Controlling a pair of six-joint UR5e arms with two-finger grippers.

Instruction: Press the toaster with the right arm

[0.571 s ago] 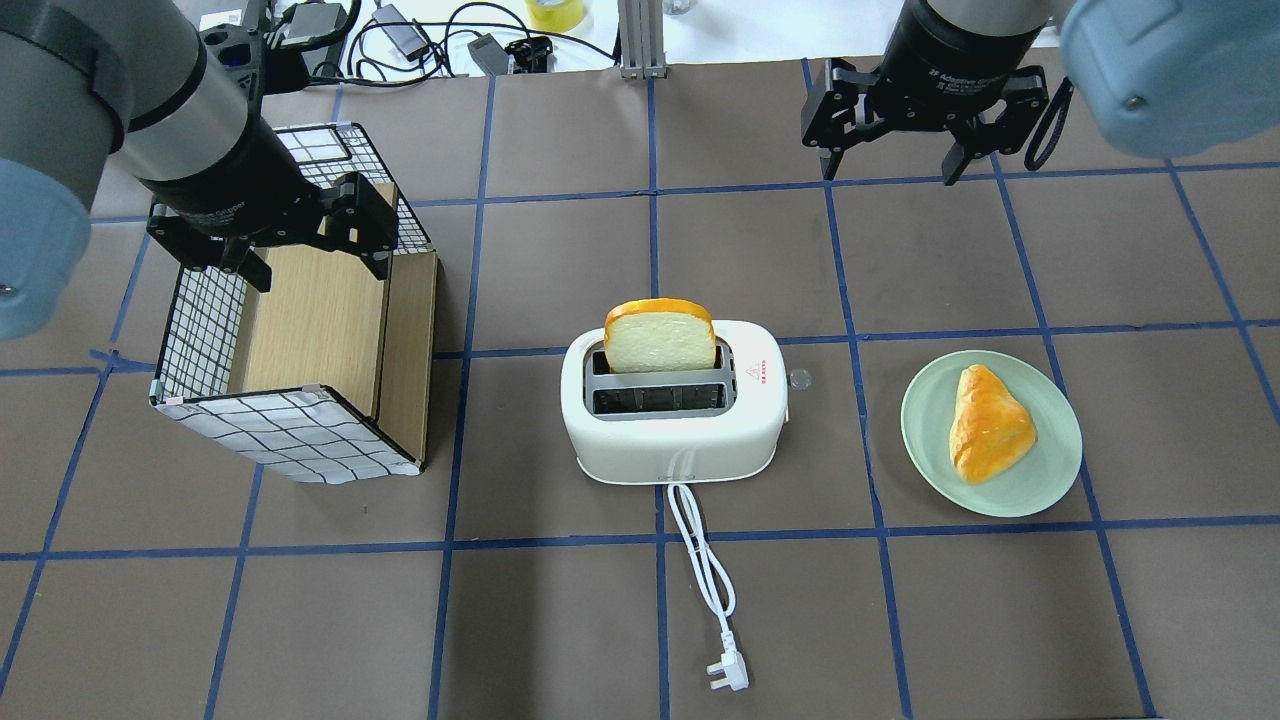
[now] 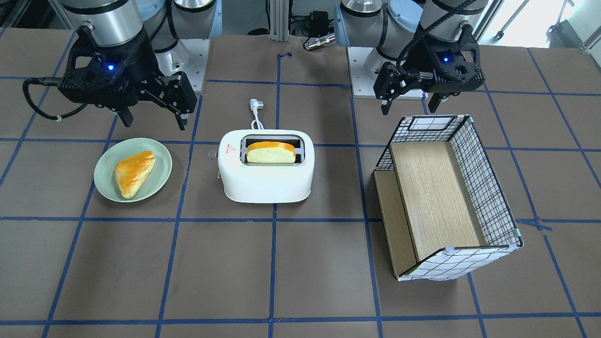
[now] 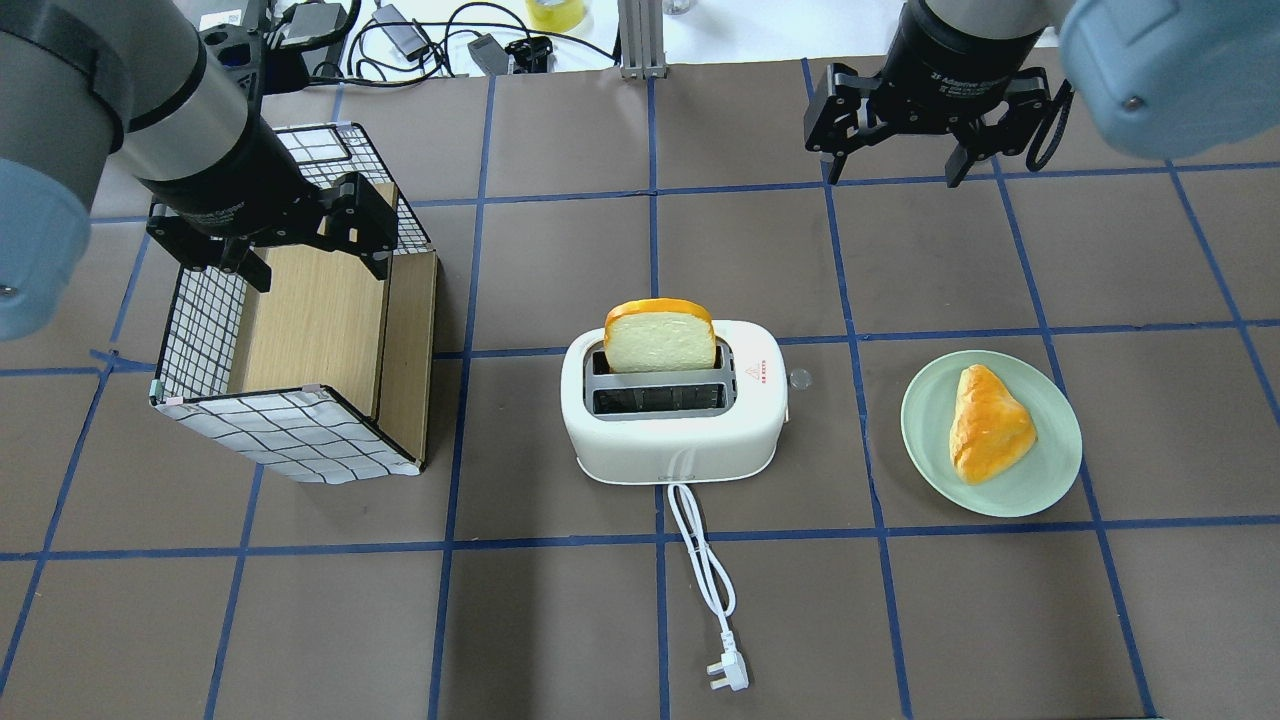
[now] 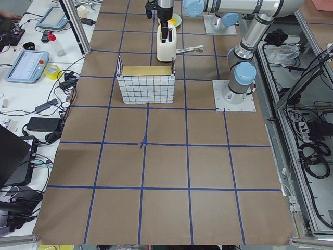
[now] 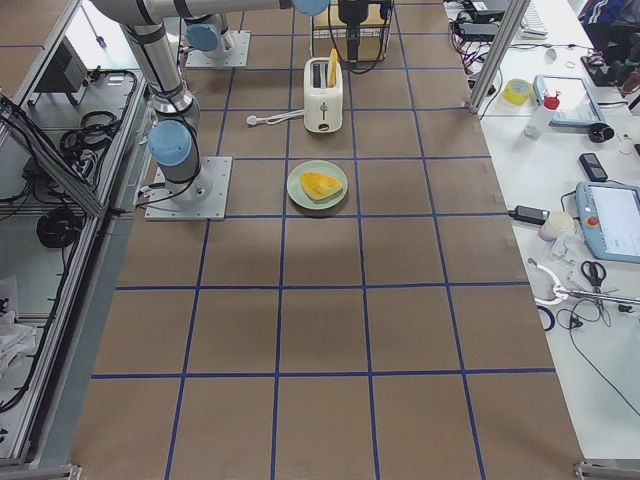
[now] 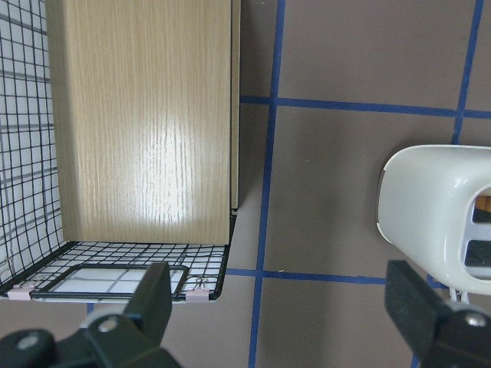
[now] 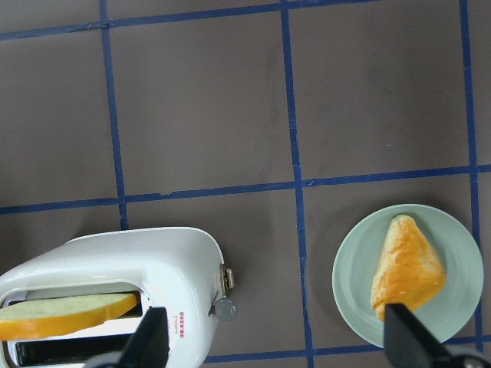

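The right claw (image 3: 890,165) has stayed in place above the table (image 3: 1000,620), wide open and empty, while the toaster (image 3: 675,420) stands mid-table, nearer the robot and leftward of it, long axis crosswise, its lever (image 3: 798,379) on the right-arm end

Silver arms (image 2: 101,19), light-blue joints (image 3: 1160,70), black grippers (image 3: 889,176)

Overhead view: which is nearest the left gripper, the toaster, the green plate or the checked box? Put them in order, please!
1. Checked box: right below the left gripper, on the view's left.
2. Toaster: in the middle.
3. Green plate: far over on the right, with a pastry on it.
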